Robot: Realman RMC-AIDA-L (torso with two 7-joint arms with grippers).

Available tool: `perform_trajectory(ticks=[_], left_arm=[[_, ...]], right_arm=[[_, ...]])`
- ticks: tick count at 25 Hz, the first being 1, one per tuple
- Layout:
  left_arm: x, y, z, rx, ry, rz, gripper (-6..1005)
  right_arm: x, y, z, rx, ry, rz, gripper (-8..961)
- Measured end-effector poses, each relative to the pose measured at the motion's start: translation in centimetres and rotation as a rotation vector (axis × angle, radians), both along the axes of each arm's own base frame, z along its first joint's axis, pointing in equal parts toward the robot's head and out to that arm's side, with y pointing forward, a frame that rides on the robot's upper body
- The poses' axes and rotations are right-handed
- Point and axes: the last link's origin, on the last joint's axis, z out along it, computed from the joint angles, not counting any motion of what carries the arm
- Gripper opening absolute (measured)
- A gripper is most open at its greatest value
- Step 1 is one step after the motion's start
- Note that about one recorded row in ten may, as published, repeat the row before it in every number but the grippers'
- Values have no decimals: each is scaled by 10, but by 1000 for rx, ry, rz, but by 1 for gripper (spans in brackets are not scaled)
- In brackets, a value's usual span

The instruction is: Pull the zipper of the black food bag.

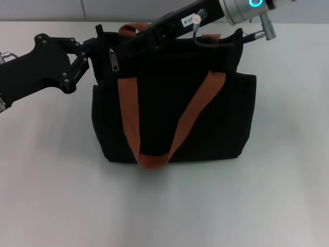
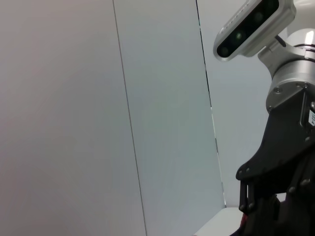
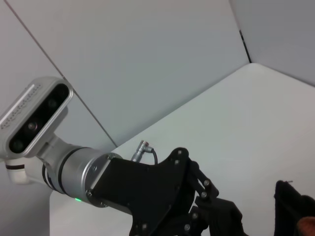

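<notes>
**Camera placement: one downward overview, two wall-facing wrist views**

The scene is looked down on from the head camera, facing forward, with the black food bag centred on the white surface and the arms entering at the left and far edges. The left wrist camera is aimed up and across at the back wall, where the right arm's gripper is seen close. The right wrist camera is aimed the opposite way, close on the left gripper. Both grippers are shared with the head view.
</notes>
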Motion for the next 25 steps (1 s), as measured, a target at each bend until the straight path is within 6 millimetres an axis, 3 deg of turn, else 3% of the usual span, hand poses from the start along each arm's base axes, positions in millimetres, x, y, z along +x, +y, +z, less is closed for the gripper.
perform_trajectory(ticks=[25], left_arm=[[3, 3, -2, 2, -2, 1, 23]], right_arm=[[2, -6, -13, -23, -32, 3, 232]])
